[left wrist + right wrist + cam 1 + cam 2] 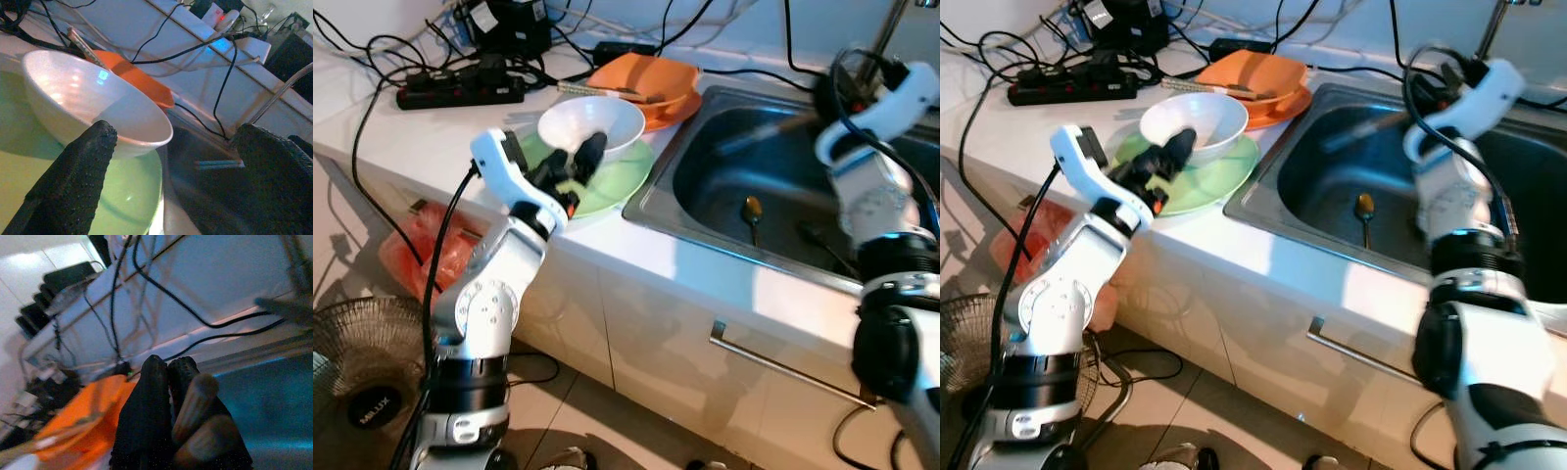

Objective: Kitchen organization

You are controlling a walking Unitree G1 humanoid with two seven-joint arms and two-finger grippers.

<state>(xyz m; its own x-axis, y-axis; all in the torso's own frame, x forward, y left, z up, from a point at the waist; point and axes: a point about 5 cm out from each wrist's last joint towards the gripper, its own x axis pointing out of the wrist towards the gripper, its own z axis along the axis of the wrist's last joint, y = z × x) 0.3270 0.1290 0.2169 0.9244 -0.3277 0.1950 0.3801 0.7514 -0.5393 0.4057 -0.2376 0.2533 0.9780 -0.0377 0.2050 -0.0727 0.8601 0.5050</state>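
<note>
A white bowl stands on a green plate on the counter, left of the steel sink. My left gripper is open at the bowl's near rim, one finger by the bowl and the other finger off to its side. Over the sink's far side, my right gripper is shut on brown wooden chopsticks, which stick out over the basin. A spoon lies in the sink.
An orange bowl on an orange plate with a utensil across it sits behind the white bowl. A black power strip and cables crowd the counter's back. A fan stands on the floor at left, and an orange bag hangs from a cabinet handle.
</note>
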